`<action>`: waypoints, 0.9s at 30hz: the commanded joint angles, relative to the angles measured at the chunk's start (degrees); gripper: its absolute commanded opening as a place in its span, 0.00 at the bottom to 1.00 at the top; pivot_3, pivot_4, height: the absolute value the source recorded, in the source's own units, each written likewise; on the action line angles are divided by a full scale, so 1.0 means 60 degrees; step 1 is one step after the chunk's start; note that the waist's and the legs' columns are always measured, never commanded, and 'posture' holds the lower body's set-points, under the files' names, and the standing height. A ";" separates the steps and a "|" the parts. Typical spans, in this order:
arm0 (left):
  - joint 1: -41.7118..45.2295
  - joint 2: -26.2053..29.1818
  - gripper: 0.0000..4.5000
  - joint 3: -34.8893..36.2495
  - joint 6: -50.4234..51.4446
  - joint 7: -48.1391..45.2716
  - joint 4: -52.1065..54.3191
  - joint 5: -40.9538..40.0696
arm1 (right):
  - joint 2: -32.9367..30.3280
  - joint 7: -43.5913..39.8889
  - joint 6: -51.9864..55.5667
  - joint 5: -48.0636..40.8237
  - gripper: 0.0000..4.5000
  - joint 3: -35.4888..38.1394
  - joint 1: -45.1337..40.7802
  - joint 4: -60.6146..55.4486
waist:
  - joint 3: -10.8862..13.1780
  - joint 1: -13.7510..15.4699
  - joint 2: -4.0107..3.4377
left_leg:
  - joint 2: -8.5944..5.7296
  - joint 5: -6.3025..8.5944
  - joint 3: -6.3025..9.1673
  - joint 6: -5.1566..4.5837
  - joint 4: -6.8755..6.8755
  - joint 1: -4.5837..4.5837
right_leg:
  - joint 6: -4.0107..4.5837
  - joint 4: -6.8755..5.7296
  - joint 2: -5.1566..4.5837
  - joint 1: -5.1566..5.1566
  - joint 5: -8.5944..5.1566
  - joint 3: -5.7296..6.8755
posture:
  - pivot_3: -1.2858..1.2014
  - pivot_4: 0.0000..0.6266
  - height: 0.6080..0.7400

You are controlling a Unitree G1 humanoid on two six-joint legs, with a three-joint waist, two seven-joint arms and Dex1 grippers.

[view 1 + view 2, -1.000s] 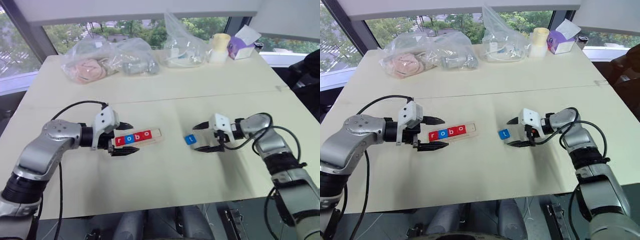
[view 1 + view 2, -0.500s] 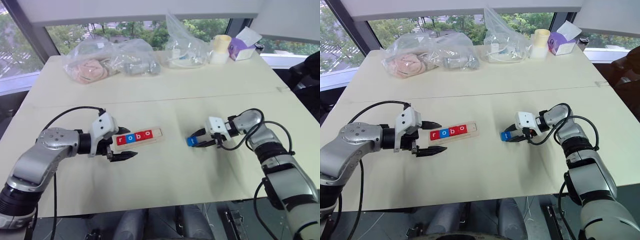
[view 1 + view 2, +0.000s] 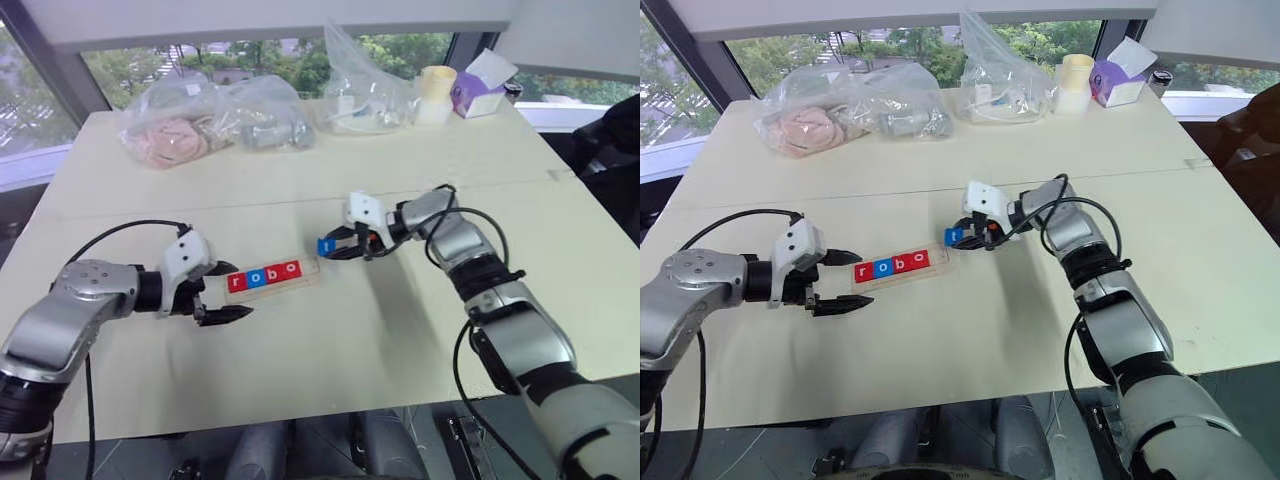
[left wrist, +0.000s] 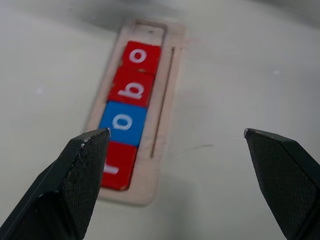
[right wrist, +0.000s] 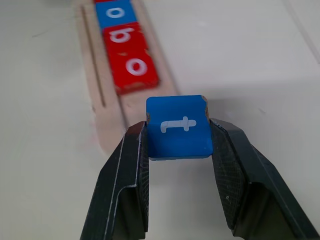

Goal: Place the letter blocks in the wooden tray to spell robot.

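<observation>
The wooden tray (image 3: 312, 268) lies on the table with letter blocks r (image 3: 236, 282), o (image 3: 254, 278), b (image 3: 272, 273) and o (image 3: 291, 268) in its slot; the right end of the slot is bare. My right gripper (image 3: 331, 246) is shut on the blue t block (image 5: 179, 127), holding it just off the table beside the tray's right end (image 5: 112, 125). At the tray's left end my left gripper (image 4: 176, 132) stands open with nothing between its fingers, and the r block (image 4: 117, 167) sits close to one fingertip (image 4: 95, 145).
Clear plastic bags (image 3: 215, 120) with soft items, another bag (image 3: 365, 95), a pale cup (image 3: 435, 95) and a purple-and-white box (image 3: 478, 88) line the table's far edge. Black cables loop off both wrists.
My right gripper shut on the t block, lifted it and carried it left to the tray's right end. My left gripper drew back a little to the left, staying open.
</observation>
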State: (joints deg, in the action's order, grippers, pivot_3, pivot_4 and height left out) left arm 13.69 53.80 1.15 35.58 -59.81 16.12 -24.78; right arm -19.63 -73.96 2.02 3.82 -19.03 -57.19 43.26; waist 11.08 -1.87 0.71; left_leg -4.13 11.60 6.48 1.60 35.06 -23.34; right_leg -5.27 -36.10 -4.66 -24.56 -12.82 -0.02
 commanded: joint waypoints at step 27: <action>-0.0850 -0.0636 1.00 0.0660 0.0155 0.1139 0.0916 -0.0253 | 0.1387 0.0028 -0.1144 0.0776 0.26 -0.0295 -0.1357 0.2492 | 0.0000 -0.0112 -0.0002 | 0.0007 -0.0002 0.0001 0.0005 -0.0008 0.0007 | -0.0003 -0.0015 0.0012 -0.0009 0.0003 0.0000 | 0.52 0.24 1.00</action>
State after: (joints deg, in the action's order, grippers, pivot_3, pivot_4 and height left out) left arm 8.63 49.83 3.25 36.83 -53.24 20.43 -25.73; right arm -12.03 -74.22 -4.16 8.72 -21.81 -63.70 58.13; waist 11.08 -2.54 0.70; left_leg -4.09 11.59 6.48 1.63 35.01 -23.29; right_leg -5.28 -36.19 -4.59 -24.61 -12.80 -0.02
